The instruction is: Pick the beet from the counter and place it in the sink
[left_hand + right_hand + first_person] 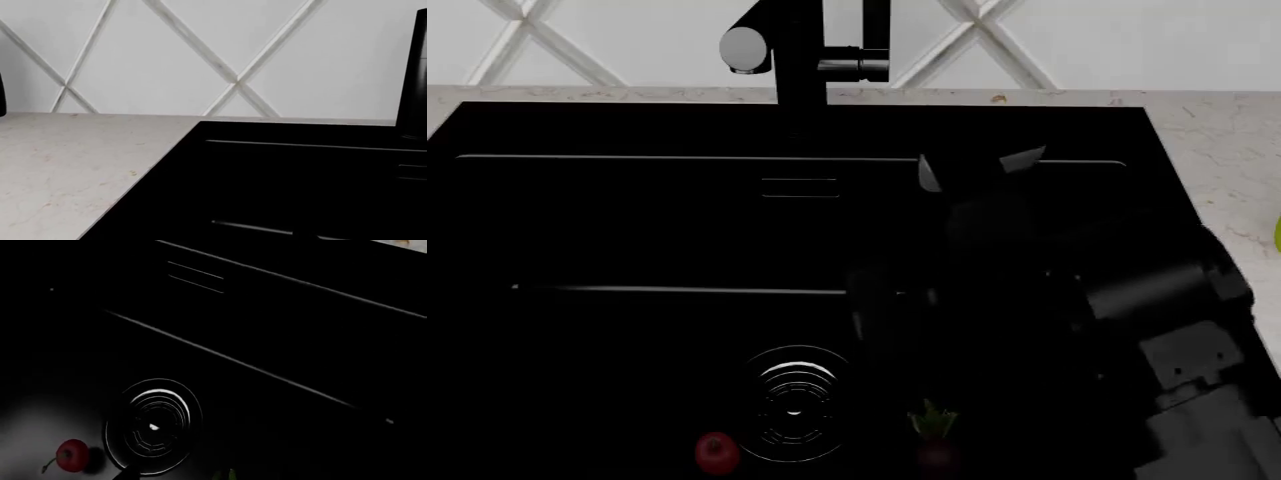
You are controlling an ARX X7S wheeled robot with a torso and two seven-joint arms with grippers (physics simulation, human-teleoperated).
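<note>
The beet, dark maroon with green leaves, lies on the floor of the black sink, just right of the round drain. In the right wrist view only its leaf tips show at the frame edge, next to the drain. My right gripper is a black shape hanging over the sink above the beet and apart from it. One dark finger crosses the drain ring, far off centre, so the jaws stand apart and hold nothing. My left gripper does not show.
A small bright red round thing lies left of the drain, also in the right wrist view. The black faucet stands behind the sink. The cream counter borders the sink. A yellow-green thing shows at the right edge.
</note>
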